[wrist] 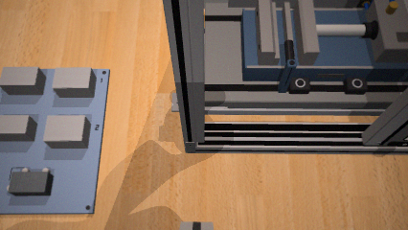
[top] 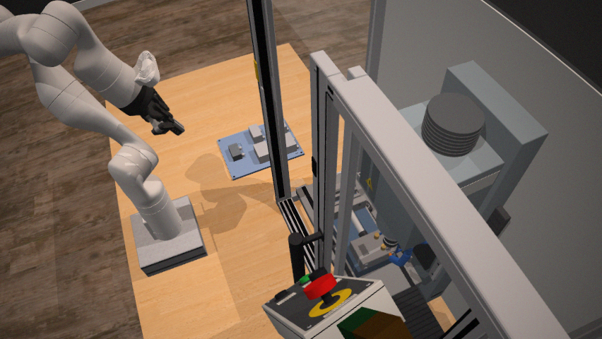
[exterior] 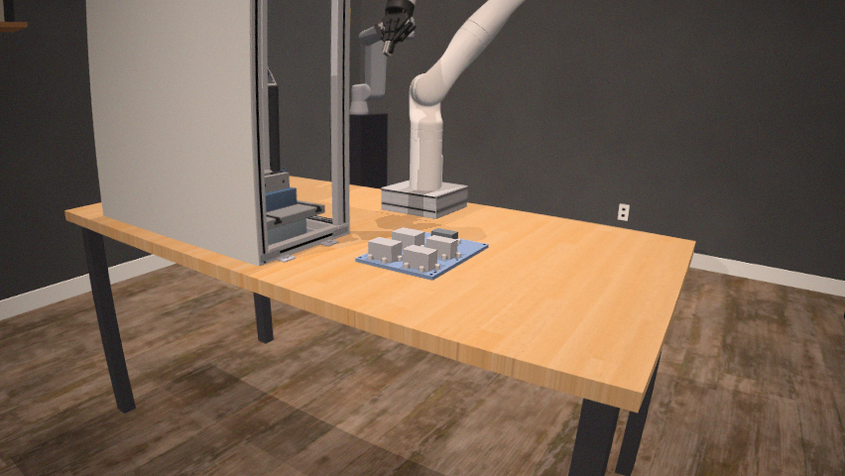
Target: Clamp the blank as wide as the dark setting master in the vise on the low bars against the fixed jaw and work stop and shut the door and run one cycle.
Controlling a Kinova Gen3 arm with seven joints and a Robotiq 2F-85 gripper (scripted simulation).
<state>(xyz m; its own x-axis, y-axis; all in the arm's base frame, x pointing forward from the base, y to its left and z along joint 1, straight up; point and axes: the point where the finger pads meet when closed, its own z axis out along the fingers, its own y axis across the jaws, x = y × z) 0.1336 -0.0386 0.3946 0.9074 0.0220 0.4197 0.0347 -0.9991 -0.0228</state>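
Note:
My gripper is shut and empty, high above the table and off the plate's robot side. The dark setting master stands on the blue plate. Several light grey blanks stand there too, including one blank by mark 1 and another blank by mark 2. In the wrist view the fixed jaw and the other jaw have a gap with thin bars and no blank visible. The green button is partly hidden; the knob's state is unclear.
The guard's post stands between plate and vise. The front opening beside it shows the vise uncovered. A black door handle stands near the control column. A red mushroom button rises from its panel.

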